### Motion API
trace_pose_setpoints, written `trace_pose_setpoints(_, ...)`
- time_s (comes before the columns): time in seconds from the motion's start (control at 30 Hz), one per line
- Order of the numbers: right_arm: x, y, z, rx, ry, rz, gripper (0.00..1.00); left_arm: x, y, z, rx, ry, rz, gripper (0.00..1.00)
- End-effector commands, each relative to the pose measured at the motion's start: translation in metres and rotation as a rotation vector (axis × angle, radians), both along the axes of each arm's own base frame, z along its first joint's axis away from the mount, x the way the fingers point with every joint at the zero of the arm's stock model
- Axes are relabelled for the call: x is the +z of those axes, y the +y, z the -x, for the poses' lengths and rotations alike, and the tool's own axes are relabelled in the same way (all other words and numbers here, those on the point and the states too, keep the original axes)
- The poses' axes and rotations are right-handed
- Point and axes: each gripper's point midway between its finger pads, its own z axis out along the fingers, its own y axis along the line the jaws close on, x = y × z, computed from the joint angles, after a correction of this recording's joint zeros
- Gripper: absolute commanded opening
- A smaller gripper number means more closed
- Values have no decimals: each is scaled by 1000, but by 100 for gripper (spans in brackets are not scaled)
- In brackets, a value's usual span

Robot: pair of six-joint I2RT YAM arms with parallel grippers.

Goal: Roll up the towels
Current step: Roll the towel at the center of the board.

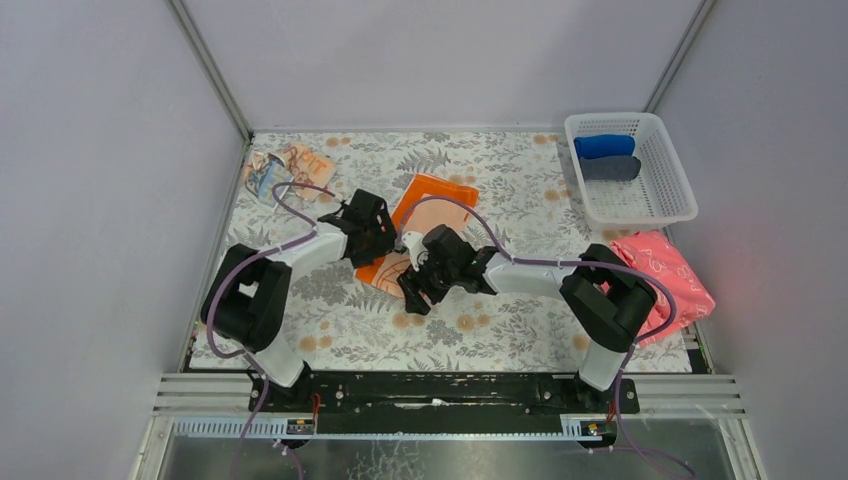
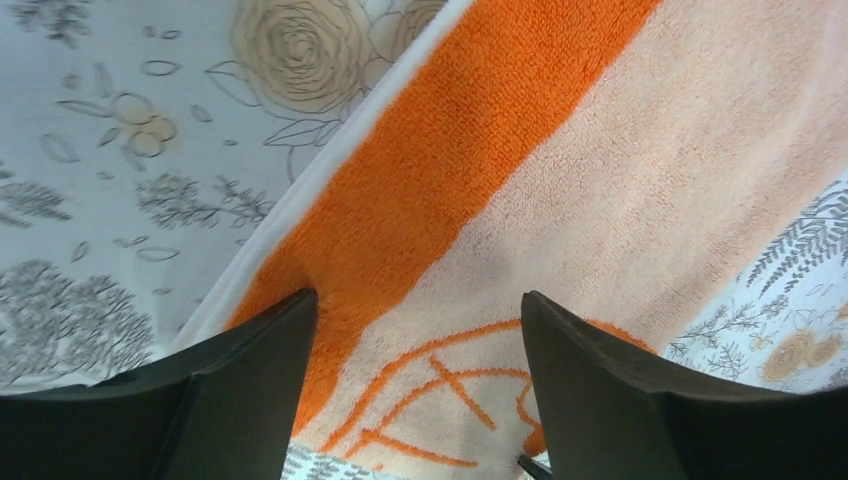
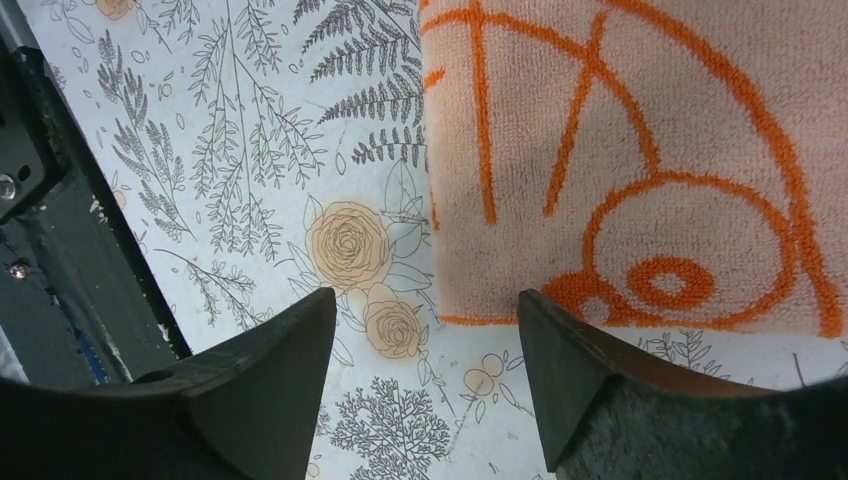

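Two grippers nearest, both low over the near end of the work. Left gripper: fingers apart, nothing clamped, hanging over the orange towel with the orange border and peach centre both under the gap. Right gripper: also apart and empty, straddling the towel's near corner, with one finger over bare desk and the other over the printed edge. Reads as a paired setup, one gripper per side of the near hem, so the first fold starts even and rolls away from the arms. Can't tell whether any fingertip touches the cloth.

Orange towel flat on the desk, roughly centre, skewed on a diagonal, not yet rolled. Judging this as the opening grab of the next roll, with most of the task left to do. Next: pinch the same hem with both sides together. Risk of a cone instead of a roll if pinched unevenly. Soft terry, so expect slip or bunching.

Further right, pink cloth at the desk edge, well apart, probably another towel to roll.

Far left corner: second towel, pale peach with orange print, crumpled. Probably needs flattening before any roll.

Far right corner: white basket holding a blue roll and a grey roll side by side. Likely the drop-off spot and target shape.
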Motion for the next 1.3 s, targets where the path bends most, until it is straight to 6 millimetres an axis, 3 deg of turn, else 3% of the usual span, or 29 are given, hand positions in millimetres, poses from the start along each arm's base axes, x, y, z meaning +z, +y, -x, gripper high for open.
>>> trace_pose_setpoints(0.0,27,1,-8,23,-86,22,74,23,27,12,80,-34,-59,77)
trace_pose_setpoints(0.23,40,10,-12,51,-146,18,71,37,51,43,191,-60,-25,77)
trace_pose_setpoints(0.6,17,26,-16,84,-165,69,65,-13,54,61,187,96,-75,71)
trace_pose_setpoints(0.9,-31,1,-10,97,-196,255,64,-48,66,85,184,209,-143,65)
trace_pose_setpoints(1.27,-61,-26,-6,124,-329,510,55,-67,76,97,186,274,-212,64)
